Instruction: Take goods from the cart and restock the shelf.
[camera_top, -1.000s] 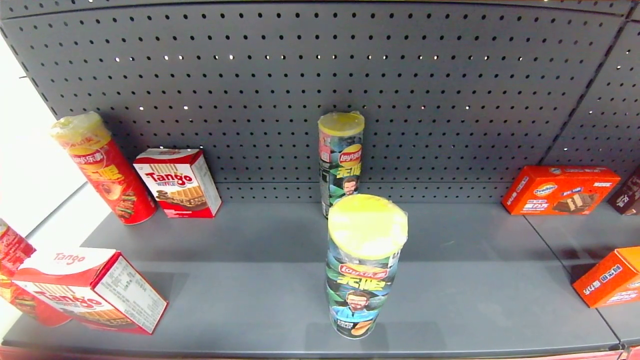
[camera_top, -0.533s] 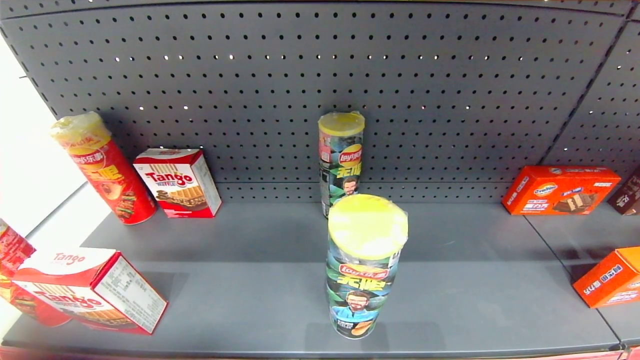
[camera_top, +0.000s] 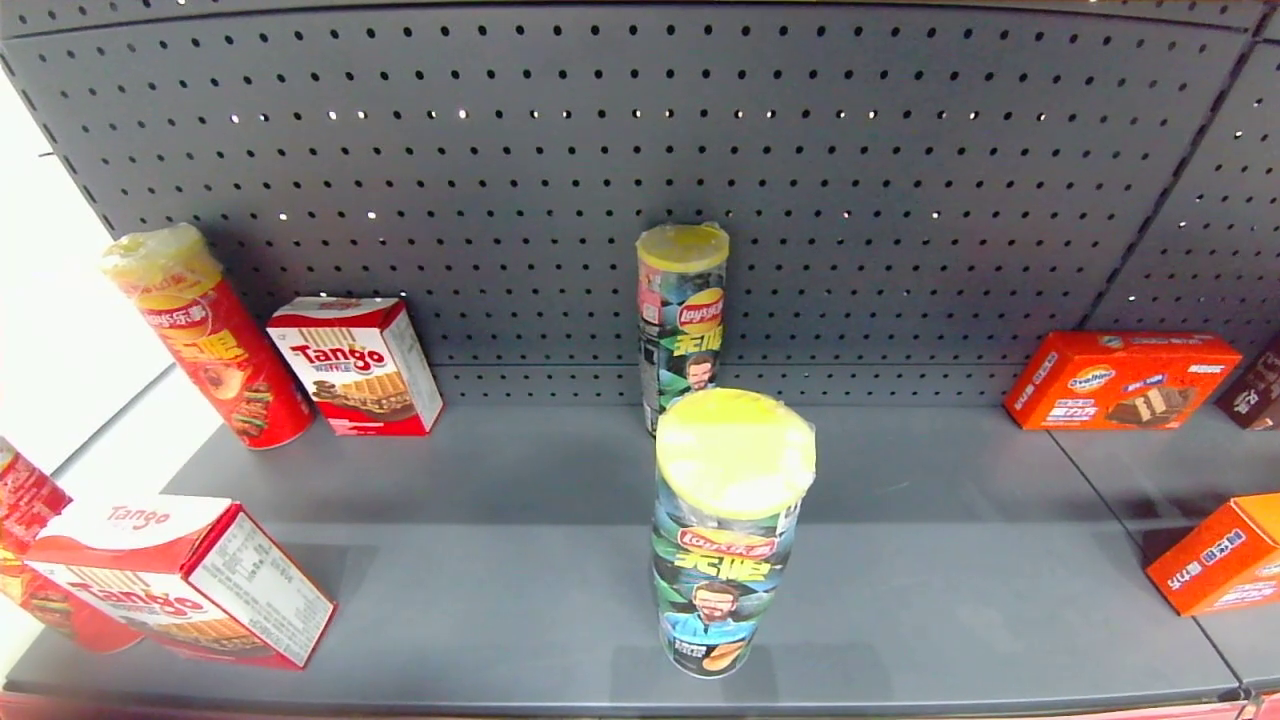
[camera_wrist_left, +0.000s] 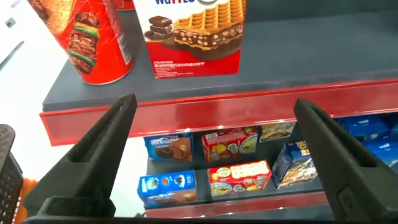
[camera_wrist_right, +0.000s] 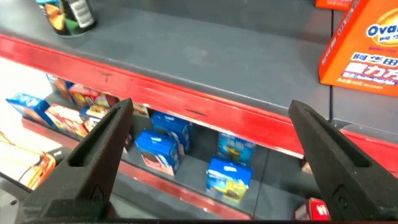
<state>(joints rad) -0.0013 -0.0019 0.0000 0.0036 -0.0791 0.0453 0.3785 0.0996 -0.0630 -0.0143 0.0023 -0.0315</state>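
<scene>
Two green chip cans with yellow lids stand on the grey shelf (camera_top: 940, 560): the front can (camera_top: 725, 540) near the shelf's edge, the back can (camera_top: 682, 320) against the pegboard. My left gripper (camera_wrist_left: 214, 102) is open with nothing in it, in front of the shelf's red edge (camera_wrist_left: 249, 112), below a wafer box (camera_wrist_left: 196, 34) and a red can (camera_wrist_left: 93, 43). My right gripper (camera_wrist_right: 211, 106) is open with nothing between its fingers, also level with the red edge (camera_wrist_right: 186, 93), with an orange box (camera_wrist_right: 364, 43) on the shelf beyond it.
A red can (camera_top: 210, 340) and a wafer box (camera_top: 360, 365) stand at the back left, another wafer box (camera_top: 180, 580) at the front left. Orange boxes (camera_top: 1120, 380) (camera_top: 1215, 565) sit at the right. A lower shelf holds several blue and red packs (camera_wrist_left: 217, 162).
</scene>
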